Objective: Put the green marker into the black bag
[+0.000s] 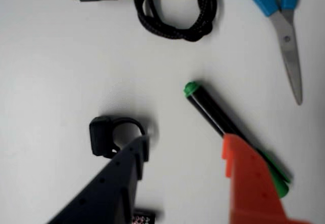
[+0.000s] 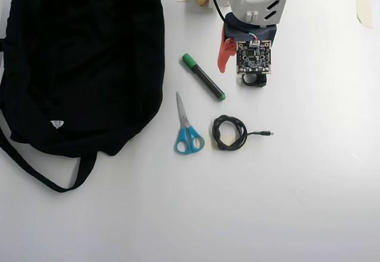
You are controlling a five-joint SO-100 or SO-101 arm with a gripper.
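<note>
The green marker (image 2: 203,76) lies flat on the white table, right of the black bag (image 2: 83,60), green cap toward the bag. In the wrist view the marker (image 1: 213,115) runs diagonally; its cap end passes behind the orange finger (image 1: 249,178). My gripper (image 1: 185,142) is open and empty, above the table, with the black finger (image 1: 122,178) at the left. In the overhead view the gripper (image 2: 233,72) hovers just right of the marker, apart from it. The bag fills the upper left, with a white tag (image 2: 56,123) and a long strap (image 2: 41,173).
Blue-handled scissors (image 2: 188,132) and a coiled black cable (image 2: 228,132) lie just below the marker; both show at the top of the wrist view, cable, scissors. A small black ring-shaped piece (image 1: 104,132) sits by the black fingertip. The arm's base (image 2: 258,0) is at the top edge.
</note>
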